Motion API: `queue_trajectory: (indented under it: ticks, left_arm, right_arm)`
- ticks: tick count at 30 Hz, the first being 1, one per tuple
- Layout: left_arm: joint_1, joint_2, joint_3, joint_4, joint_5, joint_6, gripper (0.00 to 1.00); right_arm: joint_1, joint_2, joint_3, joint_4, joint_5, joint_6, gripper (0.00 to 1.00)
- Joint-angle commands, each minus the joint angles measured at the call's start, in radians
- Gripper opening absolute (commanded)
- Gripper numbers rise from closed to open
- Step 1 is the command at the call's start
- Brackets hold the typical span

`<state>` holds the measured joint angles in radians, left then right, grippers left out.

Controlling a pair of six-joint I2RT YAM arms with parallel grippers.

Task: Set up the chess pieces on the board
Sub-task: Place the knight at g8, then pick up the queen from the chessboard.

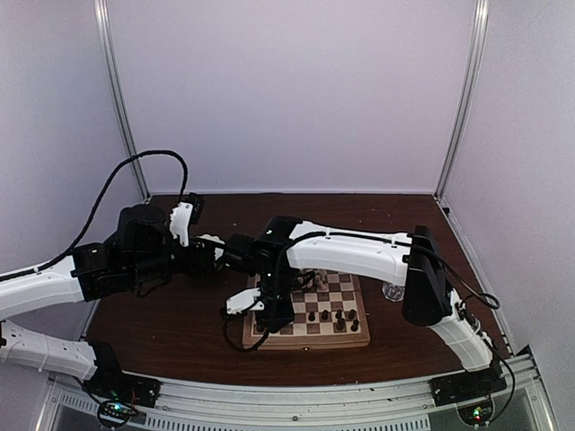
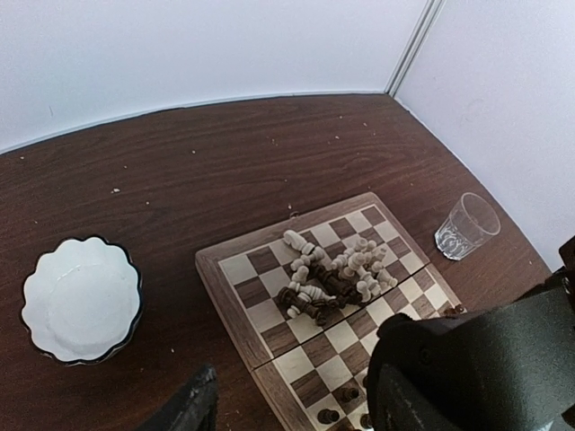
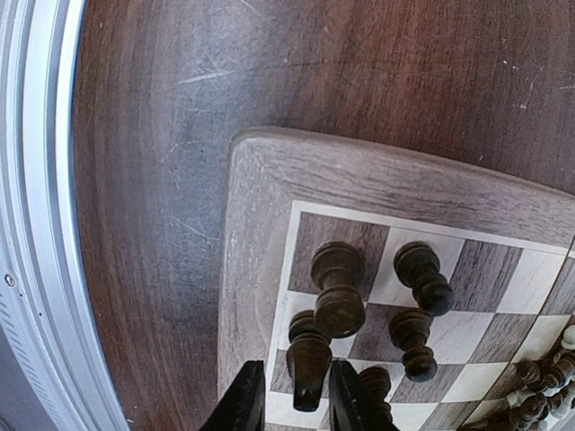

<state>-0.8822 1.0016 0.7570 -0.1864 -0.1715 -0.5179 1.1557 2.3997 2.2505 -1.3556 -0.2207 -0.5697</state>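
The board (image 1: pixel 359 339) lies near the table's front, also in the left wrist view (image 2: pixel 216 287) and the right wrist view (image 3: pixel 260 224). A heap of cream and dark chess pieces (image 2: pixel 337 278) lies toppled on its far half. Several dark pieces (image 1: pixel 337 316) stand on the near rows. My right gripper (image 1: pixel 269 319) reaches down at the board's near left corner. In the right wrist view it (image 3: pixel 295 400) is open, its fingers either side of a standing dark piece (image 3: pixel 308 359) with a small gap. A dark rook (image 3: pixel 339 287) stands at the corner. My left gripper (image 2: pixel 287 422) is open and empty, left of the board.
A white scalloped bowl (image 2: pixel 81 296) sits left of the board. A clear glass (image 2: pixel 467 226) stands to its right, also in the top view (image 1: pixel 393 291). The right arm (image 2: pixel 476 368) blocks the left wrist view's lower right. A metal rail (image 3: pixel 36 224) runs along the table's near edge.
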Motion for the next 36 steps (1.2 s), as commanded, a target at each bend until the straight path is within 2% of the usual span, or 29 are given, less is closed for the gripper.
queue_trajectory:
  ticks: [1,5,9,16,21,27,31,36]
  left_arm:
    - [0.008,0.005,0.005,0.038,0.006,-0.001,0.61]
    - [0.020,0.016,0.021,0.001,0.003,0.003,0.64]
    - [0.079,0.079,0.029,-0.007,0.134,0.009,0.64]
    - [0.121,0.337,0.080,0.045,0.408,0.057,0.53]
    - [0.121,0.533,0.200,0.009,0.444,0.071,0.50]
    - [0.115,0.677,0.328,-0.023,0.385,0.027,0.51]
    - [0.125,0.720,0.371,-0.020,0.325,0.021,0.53]
    - [0.190,0.834,0.480,-0.045,0.462,-0.004,0.46]
  right_arm:
    - [0.012,-0.036,0.023,-0.024,0.026,0.009,0.28]
    - [0.008,-0.111,-0.003,-0.056,0.073,0.000,0.29]
    - [-0.031,-0.257,-0.158,0.000,0.049,0.020,0.31]
    - [-0.143,-0.492,-0.411,0.085,-0.016,0.019,0.32]
    - [-0.236,-0.606,-0.577,0.188,-0.053,0.028,0.31]
    - [-0.286,-0.660,-0.684,0.263,-0.042,0.025,0.31]
    - [-0.285,-0.635,-0.655,0.306,-0.027,0.005,0.31]
    - [-0.247,-0.547,-0.564,0.399,0.069,-0.036,0.30]
